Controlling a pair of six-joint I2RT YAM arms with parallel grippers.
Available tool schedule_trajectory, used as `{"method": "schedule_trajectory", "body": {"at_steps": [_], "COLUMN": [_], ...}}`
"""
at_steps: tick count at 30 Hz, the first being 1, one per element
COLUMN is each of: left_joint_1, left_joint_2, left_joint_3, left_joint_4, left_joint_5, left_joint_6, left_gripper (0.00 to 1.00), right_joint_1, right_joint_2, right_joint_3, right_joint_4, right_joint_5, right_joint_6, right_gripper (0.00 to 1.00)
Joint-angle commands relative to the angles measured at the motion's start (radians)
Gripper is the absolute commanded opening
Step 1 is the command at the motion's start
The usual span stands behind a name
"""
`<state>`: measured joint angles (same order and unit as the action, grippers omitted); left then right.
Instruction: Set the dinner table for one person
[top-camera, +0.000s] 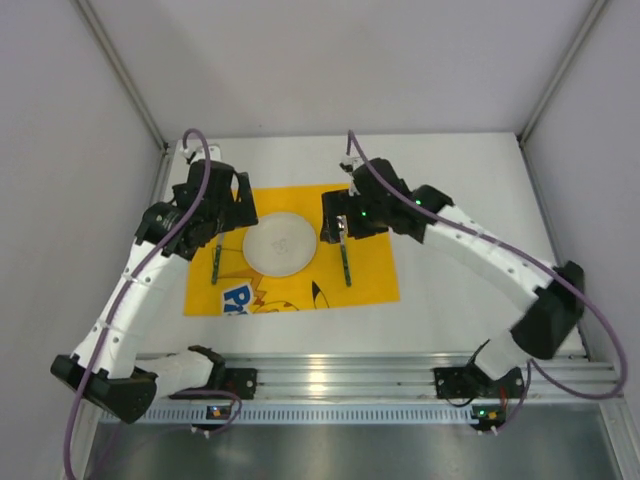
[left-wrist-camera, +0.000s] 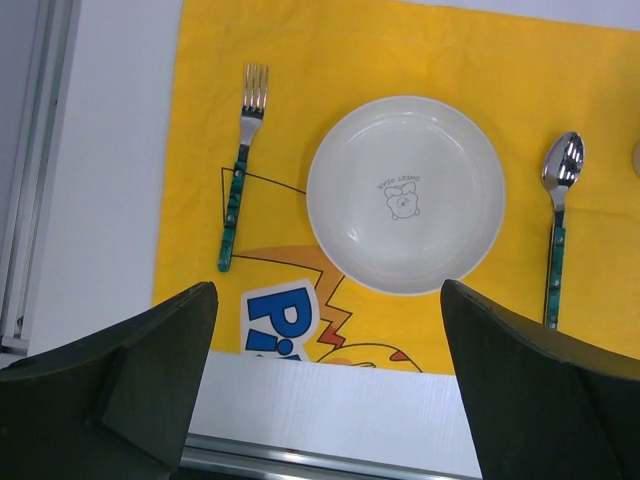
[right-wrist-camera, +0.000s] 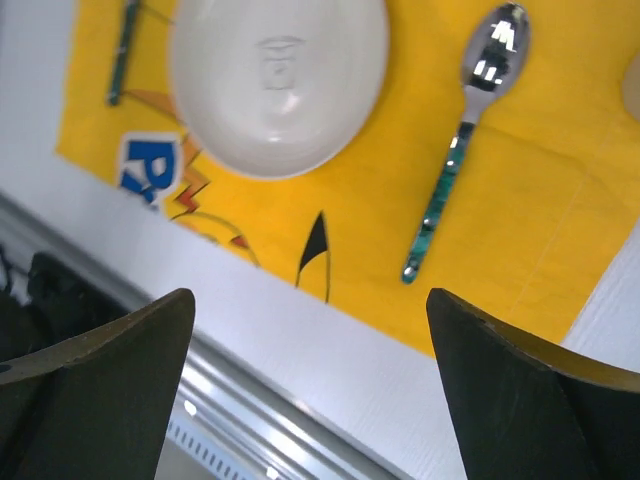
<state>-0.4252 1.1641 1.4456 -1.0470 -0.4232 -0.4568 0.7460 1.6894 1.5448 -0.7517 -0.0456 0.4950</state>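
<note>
The white dinner table (top-camera: 450, 180) carries a yellow printed mat (top-camera: 370, 270). On the mat a white plate (top-camera: 281, 245) lies in the middle. A green-handled fork (top-camera: 216, 262) lies to its left and a green-handled spoon (top-camera: 345, 262) to its right. The left wrist view shows the fork (left-wrist-camera: 240, 170), plate (left-wrist-camera: 405, 195) and spoon (left-wrist-camera: 558, 215). The right wrist view shows the plate (right-wrist-camera: 280, 80) and spoon (right-wrist-camera: 465, 140). My left gripper (top-camera: 232, 205) (left-wrist-camera: 328, 320) hovers open and empty above the mat's left side. My right gripper (top-camera: 337, 220) (right-wrist-camera: 310, 310) hovers open and empty above the spoon's side.
Aluminium rails (top-camera: 400, 375) run along the near edge, and one runs along the left side (left-wrist-camera: 30, 170). Grey walls enclose the table on three sides. A pale rounded thing (right-wrist-camera: 632, 85) is cut off at the right frame edge beside the spoon bowl.
</note>
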Motion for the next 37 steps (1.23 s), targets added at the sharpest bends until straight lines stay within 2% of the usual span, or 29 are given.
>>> {"method": "schedule_trajectory", "body": {"at_steps": [1, 2, 3, 4, 6, 7, 8, 10, 11, 12, 14, 15, 16, 19, 23, 28, 32, 35, 37], "left_joint_1": [0.002, 0.002, 0.002, 0.002, 0.002, 0.002, 0.002, 0.0, 0.0, 0.0, 0.0, 0.0, 0.0, 0.002, 0.0, 0.0, 0.0, 0.0, 0.0], "left_joint_2": [0.02, 0.022, 0.023, 0.019, -0.024, -0.047, -0.076, -0.199, -0.254, -0.374, -0.505, -0.627, -0.68, -0.785, -0.747, -0.744, -0.725, -0.698, -0.673], "left_joint_3": [0.041, 0.044, 0.044, 0.03, -0.016, -0.092, -0.135, -0.317, -0.385, -0.519, -0.647, -0.751, -0.792, -0.846, -0.806, -0.801, -0.801, -0.8, -0.812], "left_joint_4": [0.096, 0.099, 0.1, 0.104, 0.126, 0.142, 0.183, 0.272, 0.371, 0.428, 0.531, 0.629, 0.66, 0.67, 0.582, 0.578, 0.582, 0.6, 0.663], "left_joint_5": [0.0, -0.009, -0.014, -0.018, -0.048, -0.07, -0.078, -0.066, -0.057, -0.052, -0.058, -0.068, -0.071, -0.1, -0.114, -0.144, -0.129, -0.124, -0.135], "left_joint_6": [0.026, 0.027, 0.029, 0.027, 0.018, 0.001, -0.017, -0.04, -0.049, -0.063, -0.066, -0.059, -0.046, -0.007, 0.04, 0.067, 0.098, 0.121, 0.144], "left_gripper": [0.99, 0.99, 0.99, 0.99, 0.99, 0.99, 0.99, 0.99, 0.99, 0.99, 0.99, 0.99, 0.99, 0.99, 0.99, 0.99, 0.99, 0.99, 0.99], "right_joint_1": [0.091, 0.11, 0.112, 0.112, 0.112, 0.112, 0.113, 0.112, 0.112, 0.112, 0.112, 0.112, 0.112, 0.112, 0.112, 0.112, 0.112, 0.112, 0.112], "right_joint_2": [-0.294, -0.426, -0.491, -0.552, -0.722, -0.778, -0.874, -0.963, -1.043, -1.078, -1.149, -1.16, -1.165, -1.142, -1.053, -0.99, -1.005, -1.042, -1.037], "right_joint_3": [-0.118, -0.168, -0.227, -0.359, -0.493, -0.62, -0.674, -0.783, -0.808, -0.853, -0.877, -0.879, -0.868, -0.842, -0.796, -0.759, -0.756, -0.787, -0.772], "right_joint_4": [0.107, 0.138, 0.203, 0.239, 0.285, 0.305, 0.327, 0.327, 0.322, 0.319, 0.292, 0.272, 0.253, 0.219, 0.166, 0.138, 0.149, 0.21, 0.189], "right_joint_5": [0.001, 0.022, 0.036, 0.077, 0.229, 0.248, 0.245, 0.23, 0.221, 0.225, 0.262, 0.285, 0.308, 0.328, 0.342, 0.346, 0.329, 0.251, 0.28], "right_joint_6": [-0.097, -0.098, -0.084, -0.031, 0.046, 0.065, 0.062, 0.073, 0.083, 0.103, 0.149, 0.16, 0.171, 0.162, 0.146, 0.131, 0.109, 0.056, 0.056], "right_gripper": [1.0, 1.0, 1.0, 1.0, 1.0, 0.99, 1.0, 1.0, 1.0, 1.0, 0.99, 1.0, 1.0, 1.0, 1.0, 1.0, 1.0, 1.0, 1.0]}}
